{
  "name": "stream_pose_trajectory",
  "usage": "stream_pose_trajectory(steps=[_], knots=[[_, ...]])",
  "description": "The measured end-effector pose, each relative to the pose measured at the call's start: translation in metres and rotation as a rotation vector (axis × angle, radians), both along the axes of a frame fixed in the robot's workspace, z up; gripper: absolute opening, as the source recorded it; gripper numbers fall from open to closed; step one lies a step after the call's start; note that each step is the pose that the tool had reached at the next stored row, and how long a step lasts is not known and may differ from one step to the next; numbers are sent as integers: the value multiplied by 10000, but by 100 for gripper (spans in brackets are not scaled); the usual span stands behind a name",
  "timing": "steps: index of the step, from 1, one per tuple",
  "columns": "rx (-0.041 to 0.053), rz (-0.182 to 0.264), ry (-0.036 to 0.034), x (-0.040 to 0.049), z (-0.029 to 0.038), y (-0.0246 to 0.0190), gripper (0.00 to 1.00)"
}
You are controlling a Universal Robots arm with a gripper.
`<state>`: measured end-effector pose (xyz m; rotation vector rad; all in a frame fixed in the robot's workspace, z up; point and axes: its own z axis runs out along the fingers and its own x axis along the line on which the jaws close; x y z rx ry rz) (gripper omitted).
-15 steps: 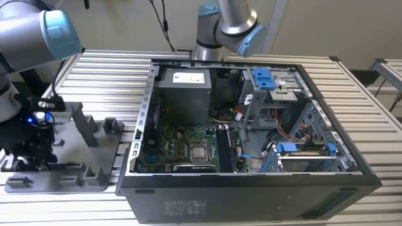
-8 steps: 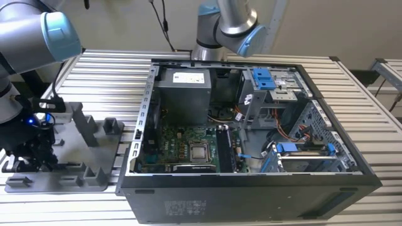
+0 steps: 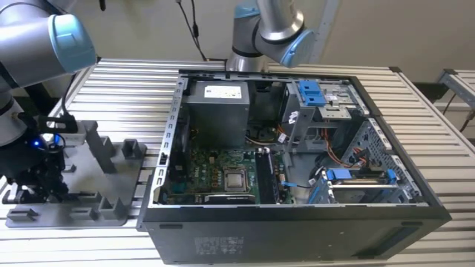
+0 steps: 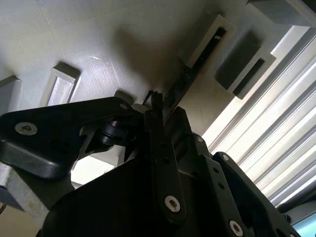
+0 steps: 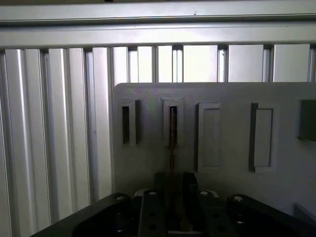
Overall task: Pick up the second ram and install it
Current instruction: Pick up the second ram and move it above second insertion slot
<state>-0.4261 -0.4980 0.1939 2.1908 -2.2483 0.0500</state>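
End effector (image 5: 173,177): in the first wrist view its two fingers (image 5: 158,197) stand apart, one on each side of the memory stick (image 5: 172,136), with a dark gap showing between each finger and the stick. It is judged open and straddling the stick, not clamped on it. Memory stick: dark, very thin, seen edge-on. One end sits in a narrow framed slot (image 5: 173,106) of the grey holder tray (image 5: 227,94), and the other end reaches in between the fingers. Its long axis therefore points straight at the end effector, in line with the gap between the fingers, and the stick is judged to stand on its long edge in the slot. The second wrist view agrees, with the stick's dark edge leading from the fingertips to the slot. The tray lies on the slatted metal worktop (image 5: 54,123). In the exterior view the working arm (image 3: 44,39) holds the end effector low over the tray at the exterior view's left. The open computer case (image 3: 297,228) stands well apart toward the exterior view's right, its circuit board (image 3: 215,167) exposed on the case floor. A second arm (image 3: 267,28) stands behind the case, far from the stick, so the arm over the tray is the nearer one.
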Motion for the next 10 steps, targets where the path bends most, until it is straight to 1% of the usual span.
stream_pose_trajectory(steps=[2,3,5,6,10], knots=[[0,0,0,0,-1,0,28],[0,0,0,0,-2,0,22],[0,0,0,0,-2,0,22],[-1,0,1,0,-3,0,15],[0,0,0,0,-5,0,15]])
